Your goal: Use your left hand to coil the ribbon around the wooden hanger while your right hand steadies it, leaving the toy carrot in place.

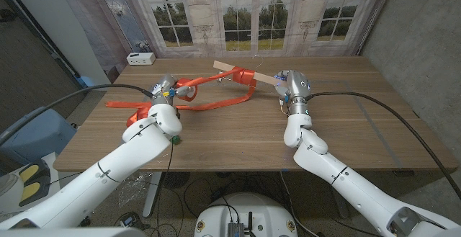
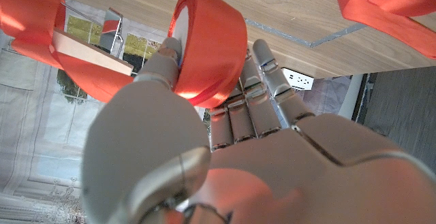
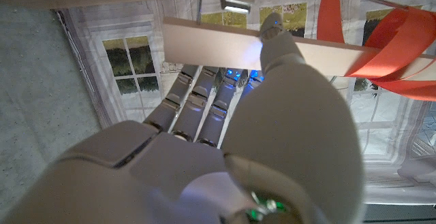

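From the head view, the left hand (image 1: 165, 91) sits over the left part of the wooden desk (image 1: 238, 136), gripping the ribbon (image 1: 216, 104), whose orange band trails across the desk to the left and runs right toward the wooden hanger (image 1: 241, 75). The hanger is raised off the desk near its far middle, with orange turns wrapped around its middle, and the right hand (image 1: 292, 86) holds its right end. A white box (image 1: 139, 57) stands at the far left corner. In the left wrist view, the fingers (image 2: 266, 81) of the left hand (image 2: 225, 149) are closed around a thick roll of ribbon (image 2: 208, 43), with the hanger (image 2: 88, 54) beyond. In the right wrist view, the right hand (image 3: 225, 142) pinches the pale hanger bar (image 3: 225, 43) between thumb and fingers (image 3: 197, 94); ribbon (image 3: 395, 40) wraps the bar farther along.
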Available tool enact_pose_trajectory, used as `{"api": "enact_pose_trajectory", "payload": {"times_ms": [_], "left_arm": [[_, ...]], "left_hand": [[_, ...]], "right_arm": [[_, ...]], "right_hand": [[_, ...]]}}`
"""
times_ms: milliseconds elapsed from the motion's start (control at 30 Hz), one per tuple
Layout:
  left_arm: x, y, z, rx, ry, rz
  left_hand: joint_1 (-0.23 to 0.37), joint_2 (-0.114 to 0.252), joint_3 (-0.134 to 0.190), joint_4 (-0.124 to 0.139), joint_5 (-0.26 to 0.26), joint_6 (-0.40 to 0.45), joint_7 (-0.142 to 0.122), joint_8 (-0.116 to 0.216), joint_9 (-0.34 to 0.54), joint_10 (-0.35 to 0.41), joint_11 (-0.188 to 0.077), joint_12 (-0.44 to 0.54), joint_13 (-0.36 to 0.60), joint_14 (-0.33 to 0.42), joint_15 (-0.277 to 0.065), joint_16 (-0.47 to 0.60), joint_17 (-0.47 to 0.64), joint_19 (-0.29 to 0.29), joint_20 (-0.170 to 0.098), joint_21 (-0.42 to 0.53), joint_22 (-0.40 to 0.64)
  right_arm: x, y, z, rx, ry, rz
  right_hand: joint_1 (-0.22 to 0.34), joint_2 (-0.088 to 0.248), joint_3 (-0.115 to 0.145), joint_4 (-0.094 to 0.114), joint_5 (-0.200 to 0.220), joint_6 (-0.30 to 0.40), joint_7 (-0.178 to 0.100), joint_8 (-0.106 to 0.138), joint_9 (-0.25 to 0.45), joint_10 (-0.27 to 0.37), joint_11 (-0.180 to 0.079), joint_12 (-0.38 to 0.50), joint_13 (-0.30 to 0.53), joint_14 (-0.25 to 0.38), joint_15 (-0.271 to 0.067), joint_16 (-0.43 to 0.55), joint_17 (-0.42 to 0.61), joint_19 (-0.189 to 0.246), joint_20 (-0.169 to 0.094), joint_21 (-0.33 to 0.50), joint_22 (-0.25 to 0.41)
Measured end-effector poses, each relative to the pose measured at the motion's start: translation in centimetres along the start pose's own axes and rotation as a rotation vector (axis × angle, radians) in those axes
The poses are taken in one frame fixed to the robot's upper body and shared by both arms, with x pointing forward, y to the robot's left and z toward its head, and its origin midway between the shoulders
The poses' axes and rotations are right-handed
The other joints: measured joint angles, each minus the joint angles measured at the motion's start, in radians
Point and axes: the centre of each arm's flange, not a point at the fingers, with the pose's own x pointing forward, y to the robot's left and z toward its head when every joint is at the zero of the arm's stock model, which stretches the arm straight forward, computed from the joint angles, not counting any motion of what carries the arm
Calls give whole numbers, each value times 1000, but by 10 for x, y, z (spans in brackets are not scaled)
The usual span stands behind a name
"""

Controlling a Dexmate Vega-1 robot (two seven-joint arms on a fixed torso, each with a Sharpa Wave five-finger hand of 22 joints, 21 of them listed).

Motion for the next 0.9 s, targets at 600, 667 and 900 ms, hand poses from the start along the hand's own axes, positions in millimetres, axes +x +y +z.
{"api": "enact_pose_trajectory", "payload": {"times_ms": [600, 667, 900], "left_arm": [[10, -26, -13, 51, 69, -77], [11, -29, -14, 53, 75, -87], [13, -39, -18, 56, 93, -117]], "left_hand": [[0, 0, 0, 0, -1, 0, 0, -5, -3, 0, 0, -10, 13, -5, -5, -1, -2, -9, -2, 7, -5], [0, 0, 0, 0, -3, 0, 0, -5, -3, 0, 0, -10, 14, -5, -5, -1, -3, -9, -2, 11, -5], [0, 0, 4, -4, -3, 0, 0, -9, -8, 0, 0, -14, 14, -5, -5, -8, -8, -9, -2, 15, -5]], "right_arm": [[7, 8, 3, -33, 51, 197], [8, 9, 6, -37, 50, 209], [11, 15, 5, -66, 89, 279]], "right_hand": [[0, 0, -4, 4, -4, -7, 7, -5, 0, 0, 0, -11, -7, 0, 0, -4, -9, -9, 9, 0, 0], [0, 0, -4, 4, -4, -13, 12, -5, 1, 0, 0, -12, -7, 0, 0, -8, -14, -9, 9, 0, 0], [1, 1, -8, 9, -7, -27, 1, -9, 7, -7, -12, -31, -22, -22, 7, -26, -31, -20, 13, 0, 0]]}}
